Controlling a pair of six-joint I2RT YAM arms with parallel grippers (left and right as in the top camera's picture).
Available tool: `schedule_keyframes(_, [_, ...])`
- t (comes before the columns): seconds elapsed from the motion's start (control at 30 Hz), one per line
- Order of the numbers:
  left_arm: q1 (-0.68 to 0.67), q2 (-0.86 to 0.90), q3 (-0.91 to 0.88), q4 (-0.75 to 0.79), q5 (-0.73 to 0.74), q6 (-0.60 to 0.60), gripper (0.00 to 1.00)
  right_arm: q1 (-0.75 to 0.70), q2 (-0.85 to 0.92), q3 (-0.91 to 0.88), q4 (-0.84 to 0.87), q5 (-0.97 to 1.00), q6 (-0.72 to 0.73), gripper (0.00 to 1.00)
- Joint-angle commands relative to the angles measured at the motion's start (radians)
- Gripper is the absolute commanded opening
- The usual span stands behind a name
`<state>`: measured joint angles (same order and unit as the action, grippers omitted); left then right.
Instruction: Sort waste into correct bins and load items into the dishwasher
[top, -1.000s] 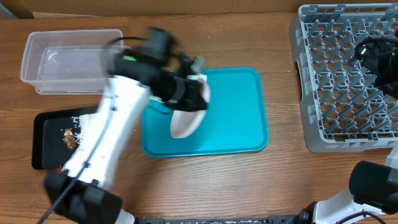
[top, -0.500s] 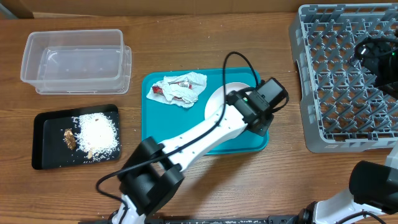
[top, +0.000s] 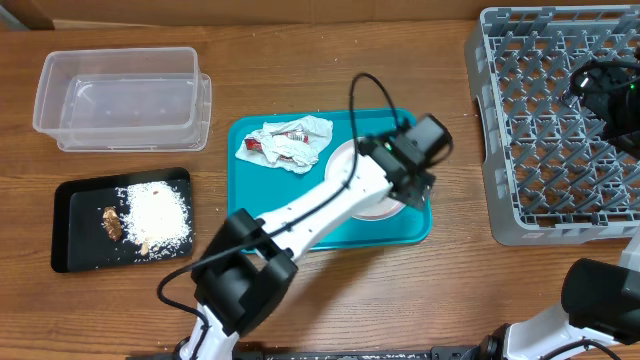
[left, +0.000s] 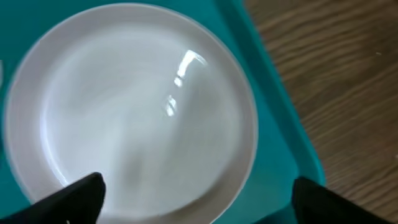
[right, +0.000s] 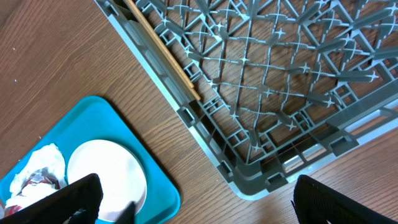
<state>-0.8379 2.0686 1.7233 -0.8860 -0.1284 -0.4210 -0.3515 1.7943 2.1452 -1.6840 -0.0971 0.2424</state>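
From overhead, the left arm (top: 335, 205) (top: 250, 235) was seen stretched across the teal tray on the worktop (top: 300, 60). Its end was poised over the small plate (top: 342, 165), which lay flat at the tray's right end. A crumpled napkin (top: 305, 128) bundled with a red-and-white wrapper (top: 272, 147) lay just left of the plate. The clear tub (top: 120, 95) stood at the far left, the black tray (top: 75, 200) holding rice (top: 160, 212) nearer, and the dish rack (top: 545, 130) at the right.

In the left wrist view, the left claw (left: 196, 190) was seen spread wide and gripping nothing, the plate beneath it. The plate was judged stiff, glazed, slippery and breakable. Lying flat, it would best be pinched across its raised rim.

In the right wrist view, the right claw (right: 196, 186) was likewise spread and empty over the rack, where chopsticks (right: 163, 51) lay along the wall on the tray's side.
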Motion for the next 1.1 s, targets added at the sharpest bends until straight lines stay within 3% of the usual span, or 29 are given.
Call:
schedule_keyframes(0.0, [0.104, -0.026, 0.083, -0.035, -0.048, -0.104, 1.00, 0.002, -0.011, 0.002, 0.006, 0.007, 0.005, 1.00])
schedule_keyframes(0.17, [0.263, -0.020, 0.084, -0.089, -0.036, -0.203, 1.00, 0.002, -0.011, 0.002, 0.006, 0.007, 0.005, 1.00])
schedule_keyframes(0.43, [0.426, -0.015, 0.065, -0.177, -0.016, -0.170, 0.99, 0.002, -0.011, 0.002, 0.006, 0.007, 0.005, 1.00])
schedule_keyframes(0.6, [0.447, -0.015, 0.023, -0.174, -0.029, -0.280, 0.89, 0.002, -0.011, 0.002, 0.006, 0.007, 0.005, 1.00])
schedule_keyframes(0.73, [0.445, -0.014, -0.034, -0.139, -0.082, -0.404, 0.89, 0.002, -0.011, 0.002, 0.006, 0.007, 0.005, 1.00])
schedule_keyframes(0.9, [0.445, -0.014, -0.109, -0.061, -0.061, -0.426, 0.75, 0.002, -0.011, 0.002, 0.006, 0.007, 0.005, 1.00])
schedule_keyframes(1.07, [0.445, -0.014, -0.150, 0.006, -0.055, -0.426, 0.68, 0.002, -0.011, 0.002, 0.006, 0.007, 0.005, 1.00])
